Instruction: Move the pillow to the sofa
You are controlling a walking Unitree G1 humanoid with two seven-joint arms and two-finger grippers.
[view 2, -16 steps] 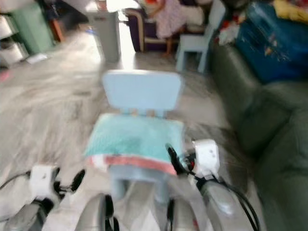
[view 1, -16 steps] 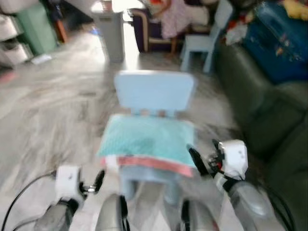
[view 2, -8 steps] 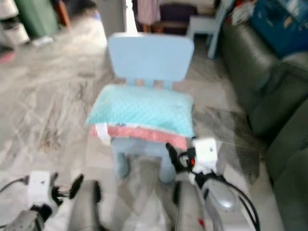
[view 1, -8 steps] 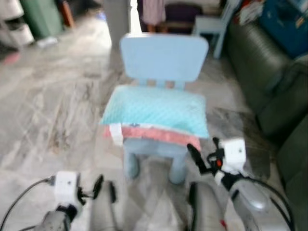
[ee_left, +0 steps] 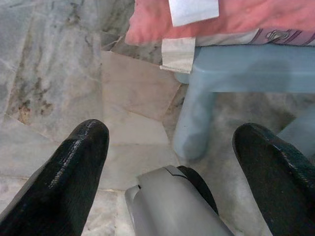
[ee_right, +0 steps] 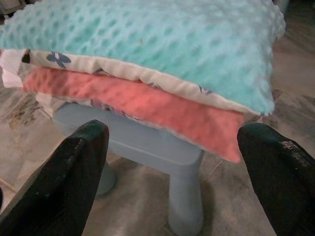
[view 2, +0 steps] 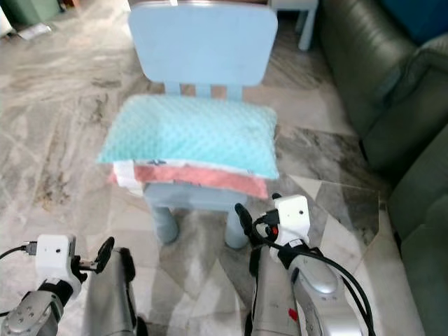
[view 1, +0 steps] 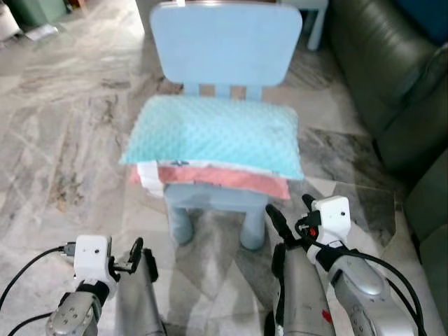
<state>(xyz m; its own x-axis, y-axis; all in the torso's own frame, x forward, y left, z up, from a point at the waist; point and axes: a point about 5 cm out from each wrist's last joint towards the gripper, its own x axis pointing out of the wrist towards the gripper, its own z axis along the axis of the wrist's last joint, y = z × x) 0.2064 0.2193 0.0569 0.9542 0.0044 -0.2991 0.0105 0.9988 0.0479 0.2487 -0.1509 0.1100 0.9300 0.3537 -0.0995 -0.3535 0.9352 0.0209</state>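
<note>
The pillow [view 1: 213, 136] lies flat on the seat of a small blue chair [view 1: 225, 43] straight ahead, teal dimpled side up, with a coral layer and a white tag showing along its near edge, which overhangs the seat a little. The sofa [view 1: 392, 77] stands to the right, dark green, near the chair. The right gripper [view 1: 288, 213] hovers just short of the pillow's near right corner, fingers spread wide and holding nothing; its wrist view looks straight at the pillow's near edge. The left gripper [view 1: 142, 254] hangs lower and nearer, at the left, fingers also spread and empty. The pillow looks soft, light and floppy, likely to sag if taken by one corner. A firmer hold would be the two near corners or both short ends, pinching deep into the stuffing rather than the slippery-looking tag.
</note>
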